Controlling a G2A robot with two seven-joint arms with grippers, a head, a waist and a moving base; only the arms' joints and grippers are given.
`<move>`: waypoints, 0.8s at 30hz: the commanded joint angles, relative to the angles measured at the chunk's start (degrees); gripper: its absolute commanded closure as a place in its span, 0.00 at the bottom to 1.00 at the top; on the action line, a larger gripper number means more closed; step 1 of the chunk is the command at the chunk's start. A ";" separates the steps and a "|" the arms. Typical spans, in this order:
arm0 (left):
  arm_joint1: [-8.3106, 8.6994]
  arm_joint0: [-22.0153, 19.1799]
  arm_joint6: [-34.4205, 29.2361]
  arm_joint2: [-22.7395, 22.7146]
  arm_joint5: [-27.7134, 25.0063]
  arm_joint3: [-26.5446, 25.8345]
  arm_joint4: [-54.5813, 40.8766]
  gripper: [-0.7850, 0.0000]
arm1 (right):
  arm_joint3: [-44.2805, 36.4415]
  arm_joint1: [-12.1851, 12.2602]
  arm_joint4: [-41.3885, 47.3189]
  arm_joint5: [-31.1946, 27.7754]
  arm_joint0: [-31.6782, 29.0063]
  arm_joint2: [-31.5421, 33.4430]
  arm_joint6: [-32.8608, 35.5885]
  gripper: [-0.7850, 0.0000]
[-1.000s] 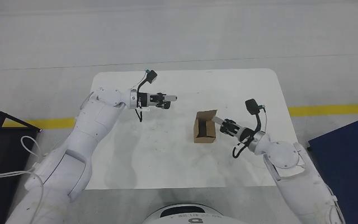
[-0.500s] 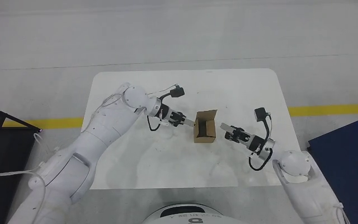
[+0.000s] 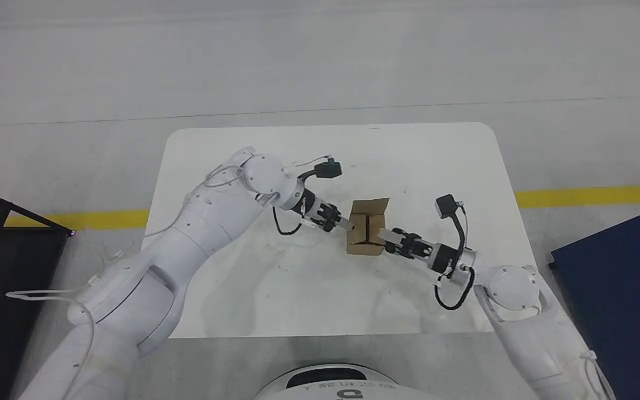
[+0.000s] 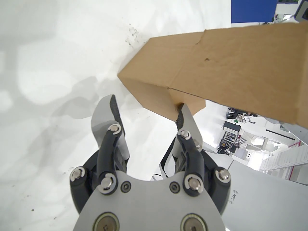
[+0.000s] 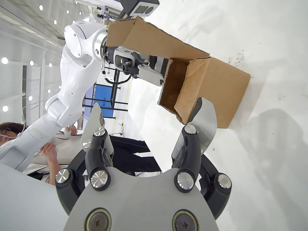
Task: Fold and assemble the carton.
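The carton (image 3: 366, 230) sits between the left gripper (image 3: 343, 226) and right gripper (image 3: 386, 236), touching both.

My arms (image 3: 215, 215) are glossy white shells with rounded joints. Black cables (image 3: 283, 227) loop at each wrist beside a small black camera box (image 3: 328, 167). My left claw (image 4: 147, 104) and right claw (image 5: 149, 104) match: grey metal palm plate (image 4: 154, 208), black linkage bars (image 4: 108, 155) pinned with shiny round screws (image 4: 188, 183), and silver fingers (image 5: 207, 118) with ribbed black pads (image 4: 117, 111).

Overhead and close wrist cameras share the carton (image 3: 362, 222).
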 commanded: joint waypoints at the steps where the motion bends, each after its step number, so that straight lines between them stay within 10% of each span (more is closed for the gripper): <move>1: -0.44 -0.36 -0.04 0.34 -0.25 0.56 0.09 0.54 | 0.12 -0.01 0.14 -0.10 0.23 -0.37 0.26 0.18; 8: -1.80 -1.82 -0.34 1.17 -0.95 3.10 0.93 0.54 | 0.30 0.01 -0.14 -0.41 0.75 -1.55 0.53 0.19; 10: -2.15 -2.23 -0.55 1.36 -1.22 3.67 1.20 0.73 | 0.34 0.03 -0.09 -0.44 0.83 -1.69 0.59 0.19; 11: -2.32 -2.40 -0.68 1.39 -1.46 3.90 1.14 0.98 | 0.36 0.04 -0.08 -0.46 0.87 -1.70 0.48 0.19; 21: -3.39 -4.85 -1.32 1.24 -2.32 5.56 2.57 1.00 | -0.63 0.28 0.46 -1.90 0.31 -0.35 -1.03 0.10; 23: -3.33 -5.39 -1.23 0.90 -2.24 6.05 3.11 0.53 | -0.75 0.34 0.69 -2.31 0.09 0.07 -1.18 0.00; 24: -3.27 -5.60 -1.10 0.68 -2.19 6.28 3.35 0.09 | -0.79 0.37 0.84 -2.44 0.02 0.27 -1.31 0.00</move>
